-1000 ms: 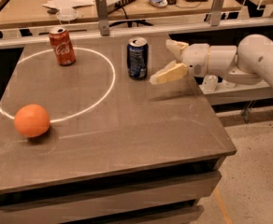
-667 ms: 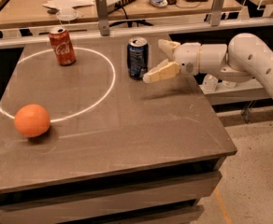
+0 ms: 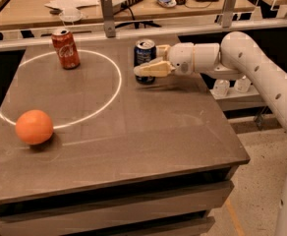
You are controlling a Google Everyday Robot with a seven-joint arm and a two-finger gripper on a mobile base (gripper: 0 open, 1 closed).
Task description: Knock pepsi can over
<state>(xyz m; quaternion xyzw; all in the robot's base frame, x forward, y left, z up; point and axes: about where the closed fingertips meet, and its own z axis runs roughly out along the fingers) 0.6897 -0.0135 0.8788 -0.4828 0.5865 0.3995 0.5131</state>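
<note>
Status: task not done. The pepsi can (image 3: 144, 49) stands upright on the table (image 3: 163, 136), at about 1 o'clock from the table's centre and just outside the white ring (image 3: 119, 80), off the ring's 2 o'clock edge.

Gripper (image 3: 152, 60): reaches in from the can's 3 o'clock side on the white arm (image 3: 254, 68), level with the can body. Its fingers are spread apart. The near finger (image 3: 151, 69) lies across the lower front of the can, and the far one sits up behind the can's right shoulder. The can looks to be in the mouth of the spread fingers, and the near finger seems to be touching it (actual contact cannot be confirmed from this angle). Nothing is clamped.

Other items:
- The red can (image 3: 65, 48) stands upright at 11 o'clock, well apart from the gripper.
- The orange (image 3: 34, 127) is at 8 o'clock, on the ring line.

Judgement:
- Done: the approach, with the gripper at the can.
- Left: the whole knock. That means a sideways push toward 9 o'clock, best placed high on the body so the can tips instead of sliding.
- Risk: a low push may only skid the can along the table toward the ring.
</note>
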